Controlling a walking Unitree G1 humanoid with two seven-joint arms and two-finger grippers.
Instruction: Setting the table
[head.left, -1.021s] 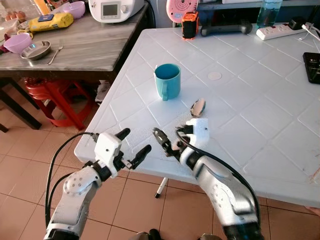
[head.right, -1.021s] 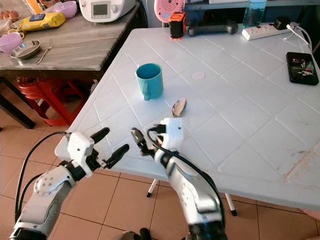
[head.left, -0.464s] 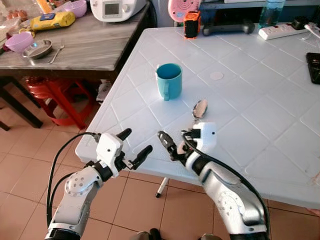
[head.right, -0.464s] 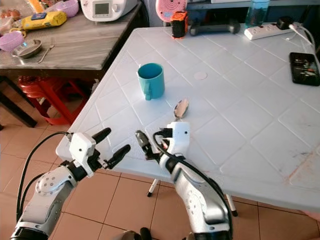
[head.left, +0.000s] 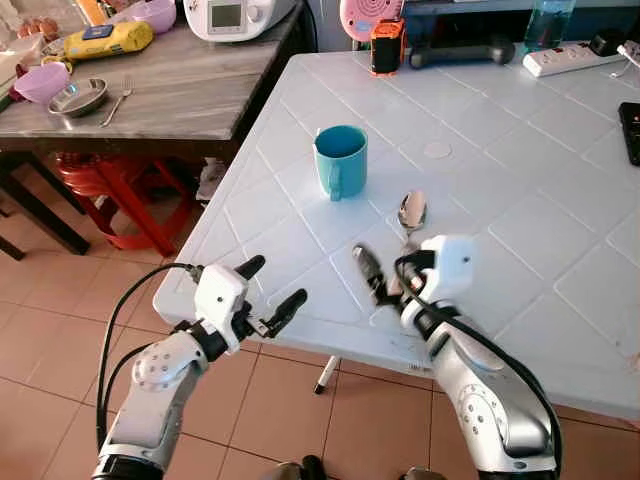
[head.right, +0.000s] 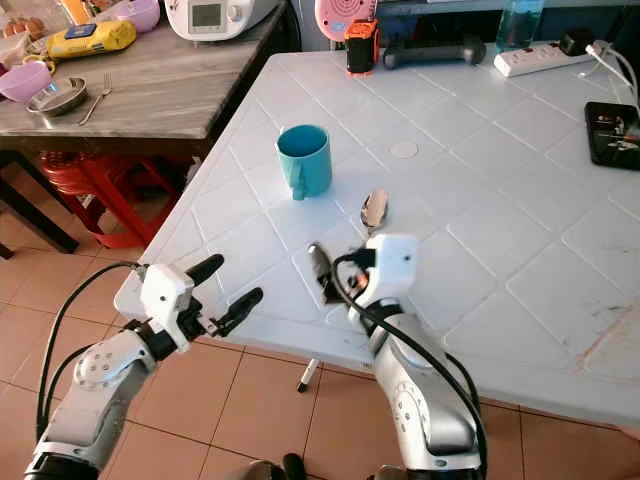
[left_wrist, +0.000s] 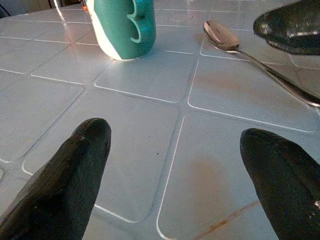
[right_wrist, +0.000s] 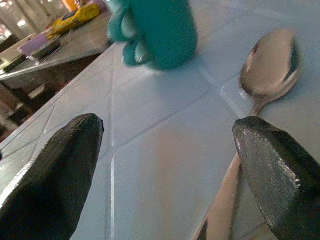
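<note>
While right hand hovers spread-open over the spoon handle, nothing is gripped yet.

Spoon lies flat on the white table, bowl just ahead of the right hand, handle running back under it; teal mug stands ahead and to its left. Left hand is also open, empty, just inside the table's near edge. Judgement: spoon is light, stiff, thin metal, slippery and flush with the surface, so pinch mid-handle across its width; hard to get a finger under. Left wrist view shows part of the handle and mug base clearly; head views hide the handle behind the right wrist. Right wrist view is blurred, but shows the handle passing between its fingers.
</note>
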